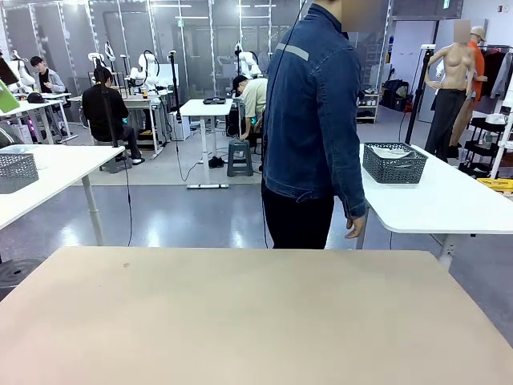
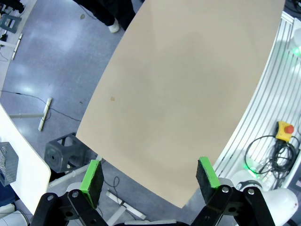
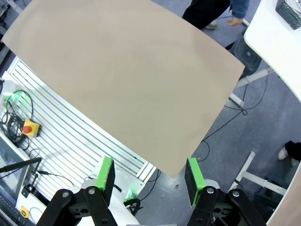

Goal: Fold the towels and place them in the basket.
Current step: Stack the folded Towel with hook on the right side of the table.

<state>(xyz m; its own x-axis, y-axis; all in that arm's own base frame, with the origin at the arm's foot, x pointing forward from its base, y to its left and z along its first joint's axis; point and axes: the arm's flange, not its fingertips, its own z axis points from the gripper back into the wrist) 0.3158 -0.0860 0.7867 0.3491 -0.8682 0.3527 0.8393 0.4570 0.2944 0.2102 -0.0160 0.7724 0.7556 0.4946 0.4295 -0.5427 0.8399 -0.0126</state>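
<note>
Two grippers hang high over the bare beige table (image 1: 240, 313), the left gripper (image 2: 150, 176) spread wide and the right gripper (image 3: 149, 175) parted, each holding nothing. A dark mesh basket (image 1: 394, 164) sits on a white table (image 1: 449, 200) beyond the person (image 1: 313, 128), so off to the robot's right, nearer the right arm. No towels can be made out, and no writing is readable.

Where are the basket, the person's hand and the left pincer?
basket (image 1: 393, 164): front view, mesh front wall.
person's hand (image 1: 353, 228): front view, middle of hand.
left pincer (image 2: 153, 178): left wrist view, midway between fingertips.
</note>
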